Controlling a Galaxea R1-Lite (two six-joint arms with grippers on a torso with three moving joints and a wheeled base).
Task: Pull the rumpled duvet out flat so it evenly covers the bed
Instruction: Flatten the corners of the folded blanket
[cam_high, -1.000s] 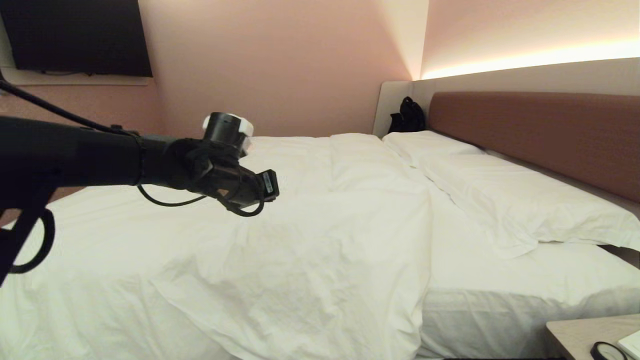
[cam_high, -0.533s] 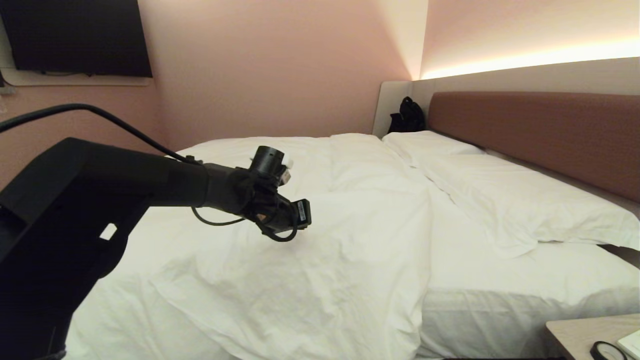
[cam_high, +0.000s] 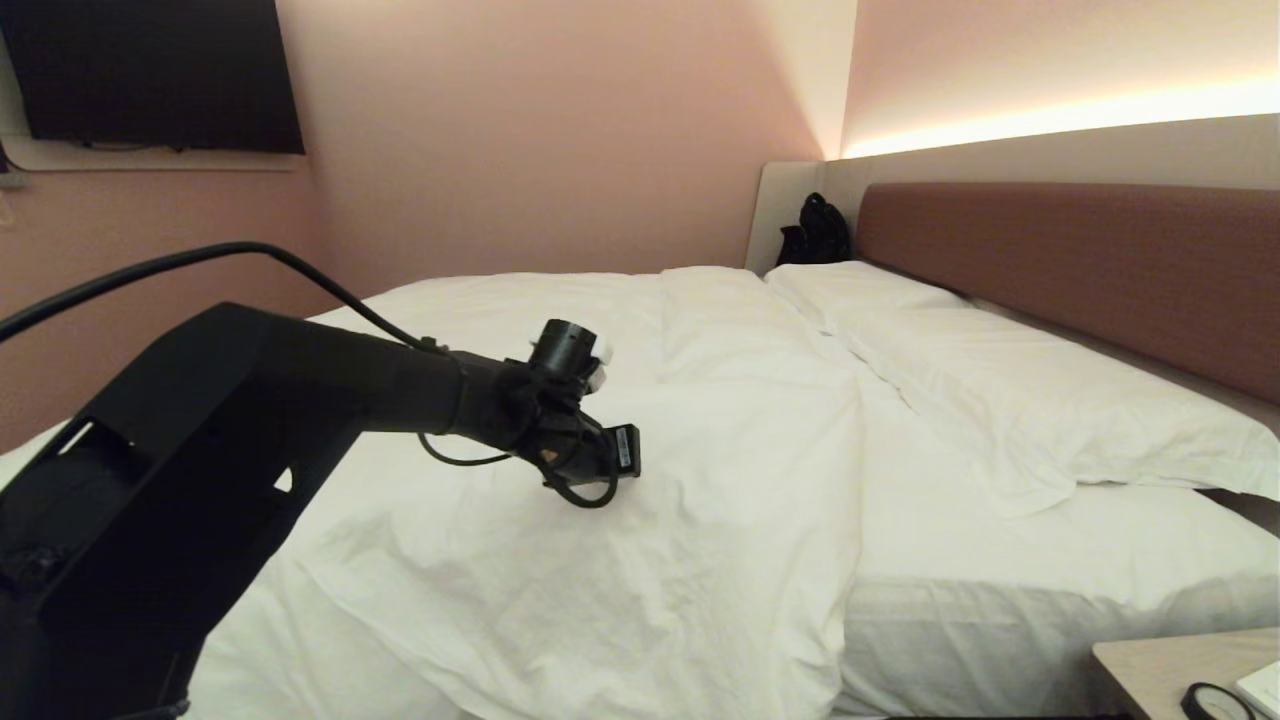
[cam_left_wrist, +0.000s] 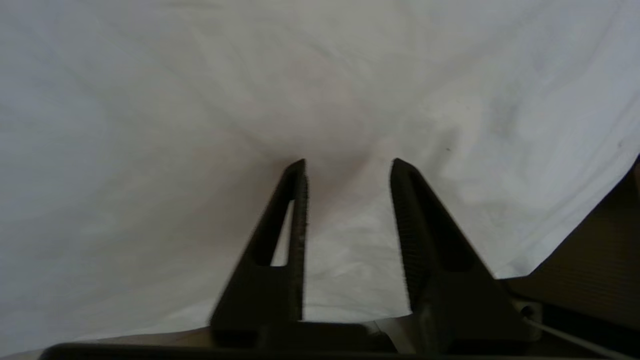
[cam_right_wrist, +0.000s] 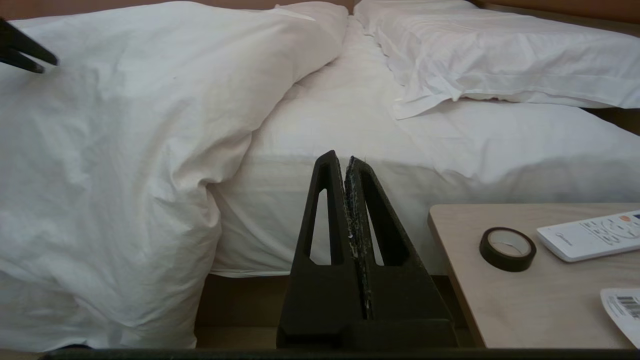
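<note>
Two pillows (cam_high: 1010, 390), rumpled duvet (cam_high: 620, 560), brown headboard (cam_high: 1080, 270); pink walls (cam_high: 550, 130)

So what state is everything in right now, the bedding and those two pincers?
duvet: rumpled, bunched toward the foot, mattress sheet bare beside it
pillows: lying flat by the headboard
left pincer: open, tips above the duvet
right pincer: shut, holding nothing, near the side table
tape roll: lying flat
</note>
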